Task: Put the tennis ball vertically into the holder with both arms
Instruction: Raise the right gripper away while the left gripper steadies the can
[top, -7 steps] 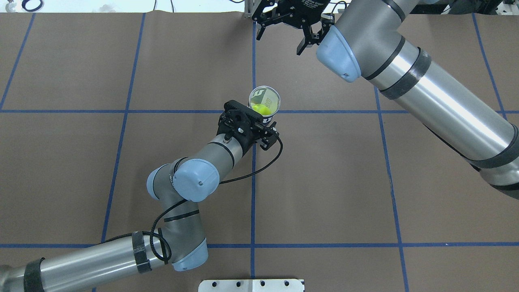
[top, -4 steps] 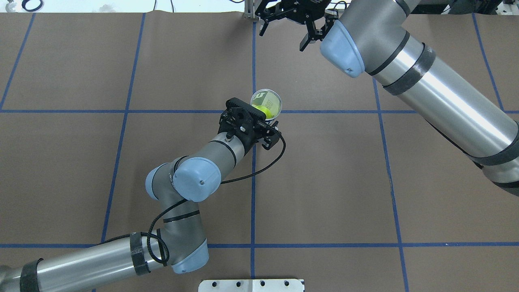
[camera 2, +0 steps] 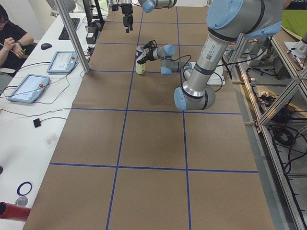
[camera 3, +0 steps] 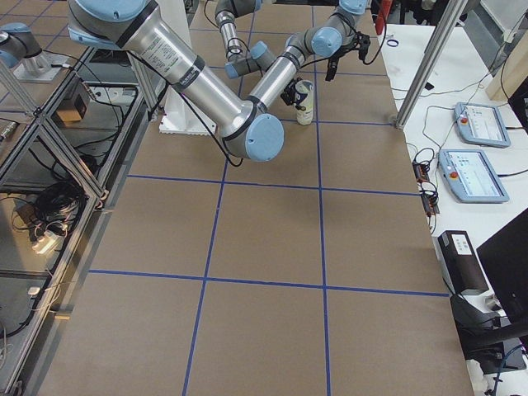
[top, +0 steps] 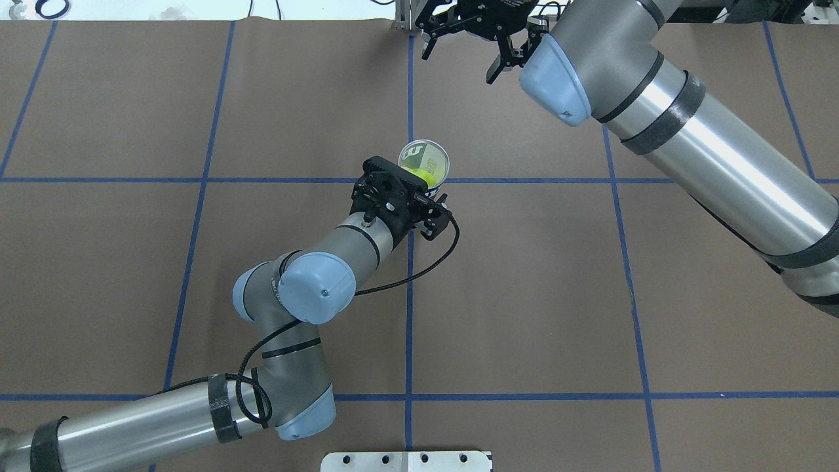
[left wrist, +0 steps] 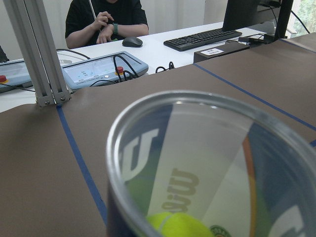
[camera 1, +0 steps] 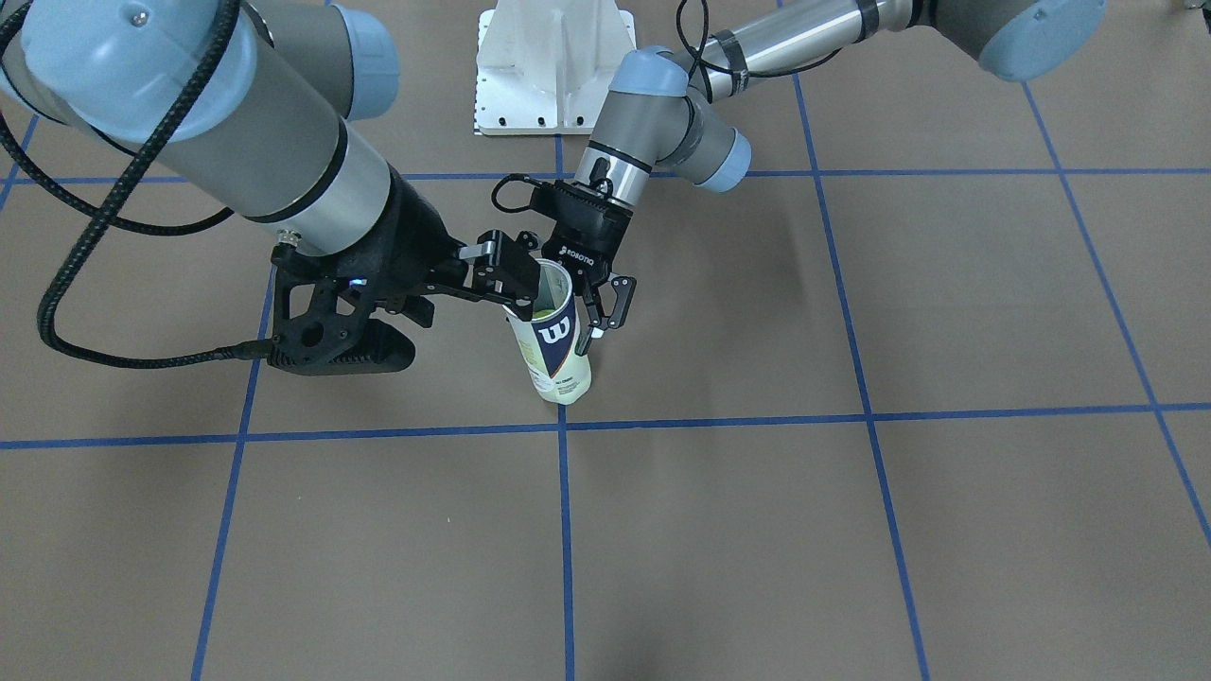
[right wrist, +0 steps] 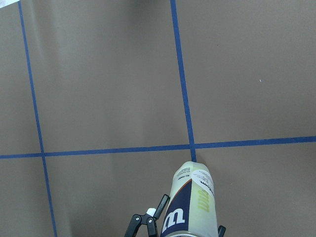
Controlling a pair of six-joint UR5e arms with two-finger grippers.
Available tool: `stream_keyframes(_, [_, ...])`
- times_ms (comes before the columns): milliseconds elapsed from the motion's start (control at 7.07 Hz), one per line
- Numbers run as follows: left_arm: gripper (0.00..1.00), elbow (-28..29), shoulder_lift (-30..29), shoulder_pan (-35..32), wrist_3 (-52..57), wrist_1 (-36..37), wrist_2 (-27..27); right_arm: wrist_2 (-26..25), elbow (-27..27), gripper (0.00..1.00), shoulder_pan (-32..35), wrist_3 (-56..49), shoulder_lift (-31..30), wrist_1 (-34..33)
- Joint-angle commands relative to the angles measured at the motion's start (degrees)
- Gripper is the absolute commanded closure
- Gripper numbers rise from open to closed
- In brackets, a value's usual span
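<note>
A table (top: 524, 295) covered in brown paper and crossed by a grid of blue tape lines (top: 409, 328) fills the scene. Beyond its far edge a person (left wrist: 106, 19) sits by a keyboard (left wrist: 205, 38) and a mouse (left wrist: 132, 42), and a white base pedestal (top: 406, 461) sits at the near edge. The holder (camera 1: 556, 340) stands on its base near the middle of the table, mouth up, just beside a crossing of the blue lines. The left gripper (top: 416, 191) reaches in from the near side, and its fingers (camera 1: 613, 303) are open around the holder a little below the metal rim; the left wrist view looks straight across that rim. A yellow-green tennis ball (top: 423, 176) lies low inside the tube. The right gripper (top: 460, 59) hangs raised over the far edge of the table, well apart from the holder. Its fingers (top: 495, 69) are spread wide with nothing between them, and its wrist view looks down on the holder's label.
</note>
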Motion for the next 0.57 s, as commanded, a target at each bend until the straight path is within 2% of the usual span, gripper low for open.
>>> stream_keyframes(0, [0.01,0.21,0.87,-0.27,0.0,0.07,-0.02,0.0,0.06,0.0,0.0,-0.06,0.17,-0.08])
stream_keyframes(424, [0.01,0.13,1.32,-0.45,0.0,0.07,-0.02,0.0,0.15,0.0,0.0,-0.06,0.08,0.01])
